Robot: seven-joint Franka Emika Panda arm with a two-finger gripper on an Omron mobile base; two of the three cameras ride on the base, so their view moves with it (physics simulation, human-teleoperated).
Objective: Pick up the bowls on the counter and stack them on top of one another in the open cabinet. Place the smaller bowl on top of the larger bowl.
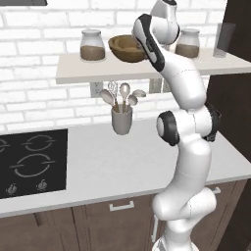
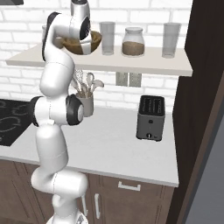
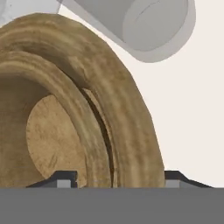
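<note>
Bowls nested on open cabinet (image 1: 73,73) shelf, smaller bowl (image 3: 48,131) inside larger bowl (image 3: 127,113), beside glass tumbler (image 3: 144,22); gripper (image 3: 116,177) fingers spread either side of both rims, seemingly mid-release after stacking

Left base view: behind the arm's left, facing forward and down.
Right base view: behind its right, same heading.
Shared: long pale cream shelf board (image 1: 147,71) (image 2: 131,61), pale grey-white worktop slab (image 1: 122,162) (image 2: 113,144).
Hand view: very near, above the shelf board (image 3: 188,109).
</note>
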